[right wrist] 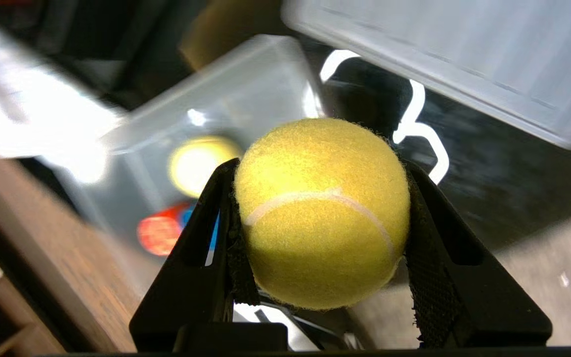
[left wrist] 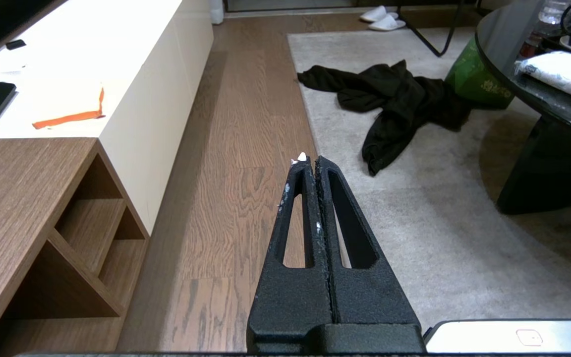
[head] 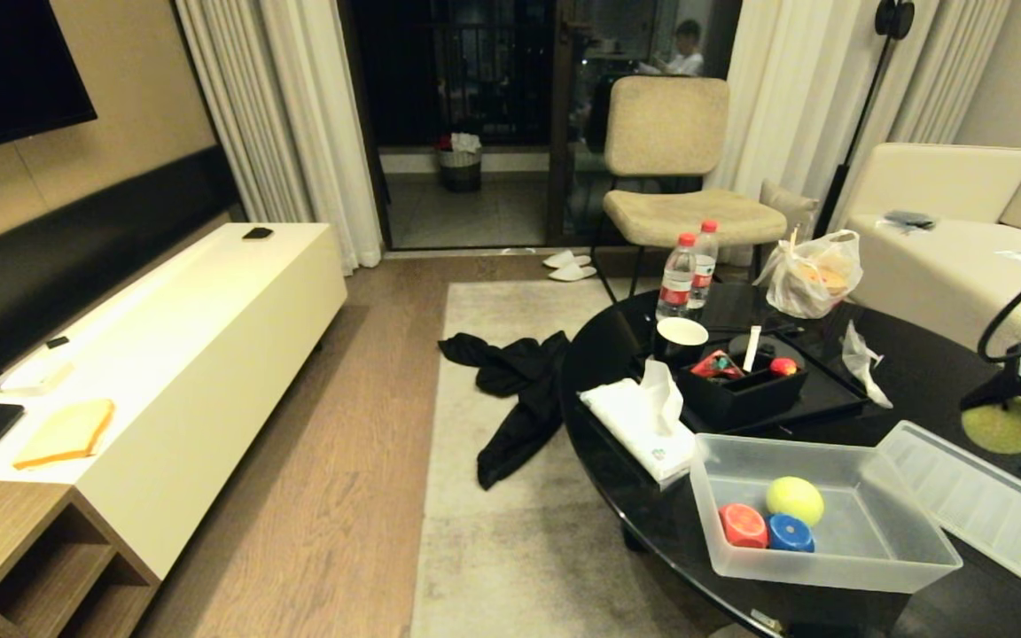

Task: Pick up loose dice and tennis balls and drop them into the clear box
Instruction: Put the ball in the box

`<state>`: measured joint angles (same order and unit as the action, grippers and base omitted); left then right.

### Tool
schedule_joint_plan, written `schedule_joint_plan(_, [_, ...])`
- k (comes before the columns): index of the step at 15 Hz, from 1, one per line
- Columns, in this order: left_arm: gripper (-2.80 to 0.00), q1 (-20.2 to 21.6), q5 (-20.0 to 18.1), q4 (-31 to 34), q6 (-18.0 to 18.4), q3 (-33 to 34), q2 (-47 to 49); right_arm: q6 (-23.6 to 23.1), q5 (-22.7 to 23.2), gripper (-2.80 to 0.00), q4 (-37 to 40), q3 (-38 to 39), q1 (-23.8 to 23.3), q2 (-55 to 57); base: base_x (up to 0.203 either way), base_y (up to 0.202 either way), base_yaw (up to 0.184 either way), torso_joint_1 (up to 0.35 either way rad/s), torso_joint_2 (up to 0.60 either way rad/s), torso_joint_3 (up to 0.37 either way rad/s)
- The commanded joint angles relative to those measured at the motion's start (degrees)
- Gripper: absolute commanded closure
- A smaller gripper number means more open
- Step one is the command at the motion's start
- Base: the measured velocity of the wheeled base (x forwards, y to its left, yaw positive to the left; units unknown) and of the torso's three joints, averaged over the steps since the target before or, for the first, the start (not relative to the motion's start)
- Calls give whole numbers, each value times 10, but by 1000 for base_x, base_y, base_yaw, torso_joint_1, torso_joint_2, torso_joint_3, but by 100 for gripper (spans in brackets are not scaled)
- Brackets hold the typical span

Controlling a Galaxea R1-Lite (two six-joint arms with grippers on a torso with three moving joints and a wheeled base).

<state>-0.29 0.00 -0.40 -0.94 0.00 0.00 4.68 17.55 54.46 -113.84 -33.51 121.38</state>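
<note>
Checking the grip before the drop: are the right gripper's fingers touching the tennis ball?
Touching. The right wrist view shows both fingers pressed against the tennis ball.

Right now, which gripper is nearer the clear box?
Right. The right gripper, gripping a tennis ball, is beside the clear box; the left gripper hangs over the floor.

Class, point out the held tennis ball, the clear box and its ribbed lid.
Fuzzy yellow-green tennis ball (right wrist: 321,213), right wrist view: seam.
Translucent frosted plastic clear box (head: 830,576), head view: front wall.
Ribbed translucent lid (head: 980,505), head view: middle.
</note>
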Motion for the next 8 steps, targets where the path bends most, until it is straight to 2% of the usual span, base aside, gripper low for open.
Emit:
schedule_joint_plan(1, [0, 0, 0, 0, 0, 2, 0, 7, -1, 0, -4, 0, 40, -11, 0, 0, 0, 0, 0, 0])
schedule_joint_plan(5, [0, 0, 0, 0, 0, 2, 0, 24, -7, 0, -22, 0, 92, 12, 0, 0, 0, 0, 0, 0])
schedule_joint_plan(8, [0, 0, 0, 0, 0, 2, 0, 30, -38, 0, -39, 0, 117, 49, 0, 0, 0, 0, 0, 0])
